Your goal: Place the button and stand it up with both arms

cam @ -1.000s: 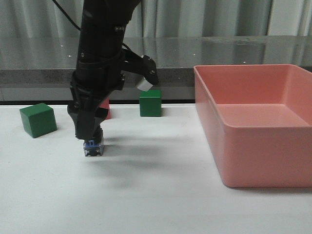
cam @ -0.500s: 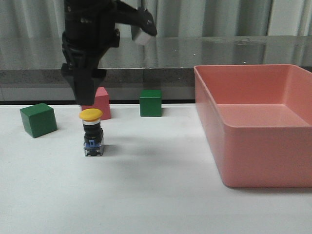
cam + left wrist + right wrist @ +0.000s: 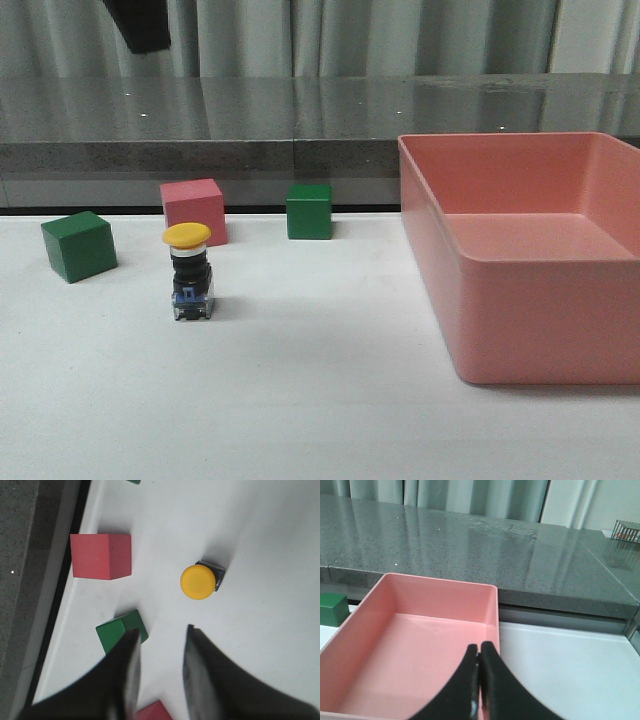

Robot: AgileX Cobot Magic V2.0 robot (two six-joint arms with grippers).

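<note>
The button stands upright on the white table, yellow cap up and blue-and-clear base down, in front of the pink cube. The left wrist view shows its yellow cap from above. My left gripper is open and empty, high above the table and apart from the button. Only a dark tip of it shows at the front view's top left. My right gripper is shut and empty above the pink bin. It is out of the front view.
A green cube sits left of the button and another green cube sits behind it to the right. The large pink bin fills the table's right side. A grey ledge runs along the back. Another red block shows between the left fingers.
My left gripper has let go of the button and risen up almost out of the front view. The button stays standing upright where it was set.
</note>
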